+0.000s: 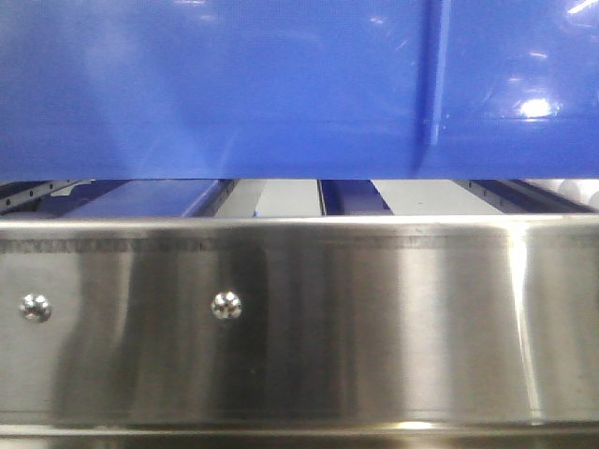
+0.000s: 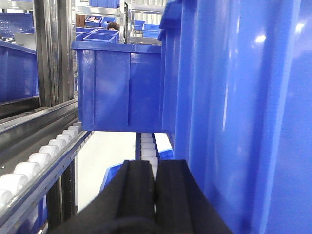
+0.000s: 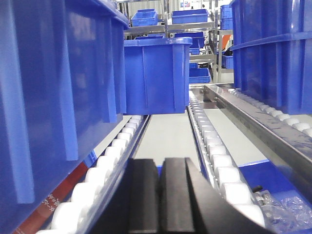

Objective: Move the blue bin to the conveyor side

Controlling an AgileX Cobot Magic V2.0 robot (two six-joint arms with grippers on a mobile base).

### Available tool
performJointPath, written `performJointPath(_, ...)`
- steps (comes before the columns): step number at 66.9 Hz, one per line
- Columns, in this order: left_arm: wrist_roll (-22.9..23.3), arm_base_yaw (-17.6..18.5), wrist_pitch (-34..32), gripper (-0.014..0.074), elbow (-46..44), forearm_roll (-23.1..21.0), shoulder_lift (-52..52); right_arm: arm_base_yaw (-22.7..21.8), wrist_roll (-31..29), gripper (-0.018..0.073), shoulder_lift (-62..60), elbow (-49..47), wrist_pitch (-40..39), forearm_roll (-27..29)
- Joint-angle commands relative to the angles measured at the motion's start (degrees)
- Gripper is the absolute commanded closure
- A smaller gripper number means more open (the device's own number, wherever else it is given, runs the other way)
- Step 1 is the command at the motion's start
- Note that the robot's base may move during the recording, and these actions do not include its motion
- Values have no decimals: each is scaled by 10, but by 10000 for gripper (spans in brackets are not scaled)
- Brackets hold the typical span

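Front view shows only the blue bin [image 1: 234, 84] wall, close above a steel rail [image 1: 393, 318] with screws [image 1: 226, 304]. Wrist views add white rollers [image 3: 105, 163] under the bin. Left hand [image 2: 156, 190] fingers together, empty, level beside the bin wall. Right hand [image 3: 160, 190] same on the opposite side.

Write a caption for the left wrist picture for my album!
Left claw shut beside a big blue bin, another blue bin ahead along the white rollers.
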State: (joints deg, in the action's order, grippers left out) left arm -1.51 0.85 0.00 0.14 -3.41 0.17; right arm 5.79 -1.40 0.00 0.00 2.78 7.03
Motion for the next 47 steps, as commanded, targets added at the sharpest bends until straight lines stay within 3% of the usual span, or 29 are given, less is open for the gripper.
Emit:
performJointPath(1, 1, 2, -10, 615, -1, -4, -2, -1, -2, 638, 0, 0, -2, 2)
performJointPath(47, 1, 2, -16, 615, -1, -4, -2, -1, -2, 638, 0, 0, -17, 2)
